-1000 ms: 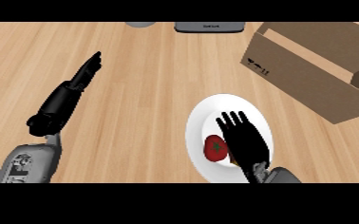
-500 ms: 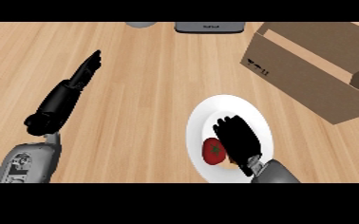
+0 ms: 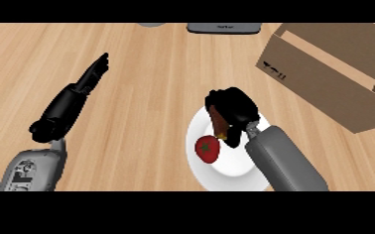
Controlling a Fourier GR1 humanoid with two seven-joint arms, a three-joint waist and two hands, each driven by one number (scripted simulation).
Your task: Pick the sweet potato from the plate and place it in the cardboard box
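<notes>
Sweet potato [image 3: 218,120] gripped in right hand [image 3: 233,105], above plate [image 3: 227,171]

We see our right hand [image 3: 233,106] curled round the brown sweet potato [image 3: 219,121] above the upper edge of the white plate [image 3: 234,171]. A red tomato [image 3: 208,148] lies on the plate. Our left hand [image 3: 86,82] rests open at the left, fingers straight, over the wooden tabletop [image 3: 161,79]. The cardboard box [image 3: 322,77] stands at the right, near the plate.
</notes>
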